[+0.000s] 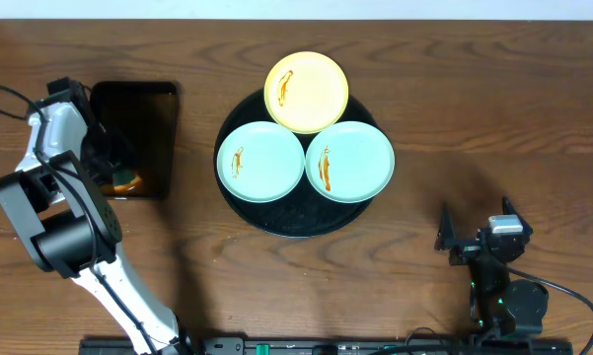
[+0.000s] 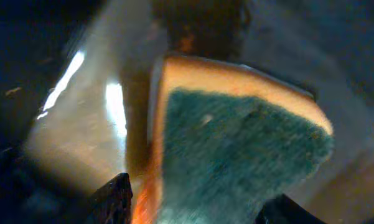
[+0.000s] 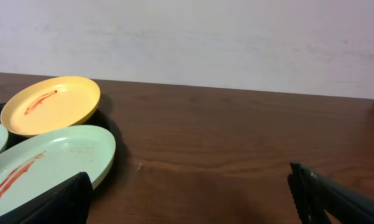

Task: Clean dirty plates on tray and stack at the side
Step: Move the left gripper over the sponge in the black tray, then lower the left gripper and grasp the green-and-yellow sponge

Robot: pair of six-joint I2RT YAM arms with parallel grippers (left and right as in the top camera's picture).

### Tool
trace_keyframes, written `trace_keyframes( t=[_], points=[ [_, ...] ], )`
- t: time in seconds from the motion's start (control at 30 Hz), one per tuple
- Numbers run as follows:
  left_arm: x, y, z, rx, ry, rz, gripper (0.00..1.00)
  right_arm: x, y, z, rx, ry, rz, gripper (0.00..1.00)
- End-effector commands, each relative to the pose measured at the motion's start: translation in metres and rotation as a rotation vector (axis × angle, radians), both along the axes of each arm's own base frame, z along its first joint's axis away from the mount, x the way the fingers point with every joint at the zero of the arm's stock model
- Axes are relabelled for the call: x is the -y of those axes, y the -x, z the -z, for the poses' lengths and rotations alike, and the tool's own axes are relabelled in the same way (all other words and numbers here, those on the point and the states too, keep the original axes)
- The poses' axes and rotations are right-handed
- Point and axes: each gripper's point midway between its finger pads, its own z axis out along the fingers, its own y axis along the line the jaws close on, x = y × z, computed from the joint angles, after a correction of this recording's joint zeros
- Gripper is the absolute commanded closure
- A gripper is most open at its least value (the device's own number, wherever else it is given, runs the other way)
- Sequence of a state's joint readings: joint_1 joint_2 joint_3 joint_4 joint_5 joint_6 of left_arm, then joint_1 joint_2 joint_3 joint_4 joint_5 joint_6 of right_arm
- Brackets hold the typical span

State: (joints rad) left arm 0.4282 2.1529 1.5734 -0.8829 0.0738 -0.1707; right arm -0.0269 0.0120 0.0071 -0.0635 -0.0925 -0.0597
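- Plates: three lie on the tray [image 1: 301, 225] at the centre of the overhead frame. The yellow plate [image 1: 306, 92] sits at the top and overhangs the rim. The left mint plate [image 1: 260, 162] and right mint plate [image 1: 349, 161] lie below it, side by side.
- Condition: each plate bears an orange-brown streak. None is wiped and none is stacked at the side, so the task is judged to be at its start.
- Left gripper [image 2: 196, 208]: it is down in the small tray [image 1: 148, 108], upper left of the overhead frame. Its fingers [image 2: 115, 199] stand either side of the sponge [image 2: 236, 143]. The wrist view is blurred, so it cannot be told whether they press the sponge.
- Reason, as a judgement: the sponge lies green face up in brownish liquid [image 2: 81, 143] to be wetted. The wiping tool must be in hand before any plate is touched.
- Right gripper [image 3: 193, 199]: it sits at the lower right of the overhead frame, raised well above the table [image 1: 474, 99]. Its fingers are spread wide with nothing between them, and it is well apart from the tray. It is judged to be parked clear, facing the far wall.
- Surface: dark brown wood grain, matt and dry around the tray.
- Room: a plain pale wall [image 3: 205, 37] runs behind the table's far edge. Lighting is even.
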Motion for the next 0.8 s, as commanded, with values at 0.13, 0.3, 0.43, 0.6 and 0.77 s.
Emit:
trace_keyframes(
  t=[0.13, 0.3, 0.43, 0.6, 0.77],
  points=[
    [0.008, 0.006, 0.022, -0.005, 0.025, 0.041, 0.5, -0.002, 0.0, 0.001, 0.0, 0.009, -0.006, 0.01],
    [-0.004, 0.015, 0.025, -0.046, -0.049, 0.024, 0.64, -0.002, 0.0, 0.001, 0.0, 0.009, -0.006, 0.01],
    [-0.004, 0.013, 0.025, -0.042, -0.051, 0.026, 0.81, -0.002, 0.0, 0.001, 0.0, 0.009, -0.006, 0.01],
    [0.0, 0.003, 0.014, -0.014, -0.064, 0.044, 0.92, -0.002, 0.0, 0.001, 0.0, 0.009, -0.006, 0.01],
    [0.012, -0.021, -0.014, 0.065, -0.098, 0.091, 0.92, -0.002, 0.0, 0.001, 0.0, 0.009, -0.006, 0.01]
  ],
)
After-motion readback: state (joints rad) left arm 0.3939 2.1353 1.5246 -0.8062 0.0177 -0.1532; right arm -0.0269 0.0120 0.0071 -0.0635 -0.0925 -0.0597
